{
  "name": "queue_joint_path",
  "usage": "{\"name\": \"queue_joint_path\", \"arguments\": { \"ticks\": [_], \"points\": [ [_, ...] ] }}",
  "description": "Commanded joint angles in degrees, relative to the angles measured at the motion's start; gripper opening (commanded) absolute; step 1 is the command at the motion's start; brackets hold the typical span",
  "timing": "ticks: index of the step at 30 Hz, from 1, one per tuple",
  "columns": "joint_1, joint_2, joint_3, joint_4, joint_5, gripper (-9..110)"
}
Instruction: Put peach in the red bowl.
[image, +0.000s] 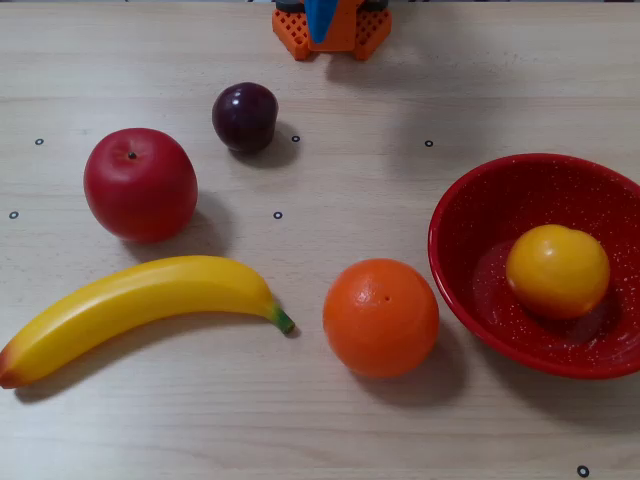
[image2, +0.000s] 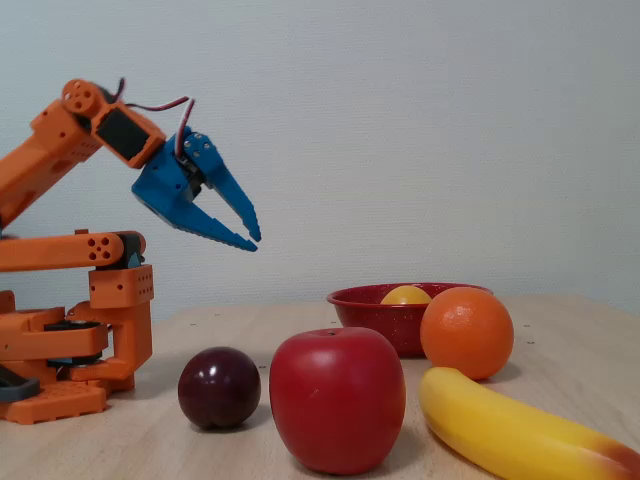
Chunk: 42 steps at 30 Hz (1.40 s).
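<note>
The peach, smooth and yellow-orange, lies inside the red bowl at the right of a fixed view. In the other fixed view only its top shows above the bowl's rim. My blue gripper hangs in the air high at the left, well back from the bowl and near the arm's orange base. Its jaws stand nearly closed and hold nothing. In the top-down fixed view only the arm's base and a bit of the gripper show at the top edge.
A dark purple plum, a red apple, a yellow banana and a deep-orange orange lie on the wooden table. The orange sits just left of the bowl.
</note>
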Motion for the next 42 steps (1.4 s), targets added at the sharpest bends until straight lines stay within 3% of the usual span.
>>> {"name": "queue_joint_path", "arguments": {
  "ticks": [1, 15, 28, 42],
  "points": [
    [1.3, 1.7, 0.2, -0.7, 0.2, 0],
    [0.6, 8.4, 25.0, -24.0, 2.3, 0],
    [-1.1, 10.5, 39.9, -32.1, 6.7, 0],
    [-3.3, 10.5, 44.0, -32.9, 11.3, 0]
  ]
}}
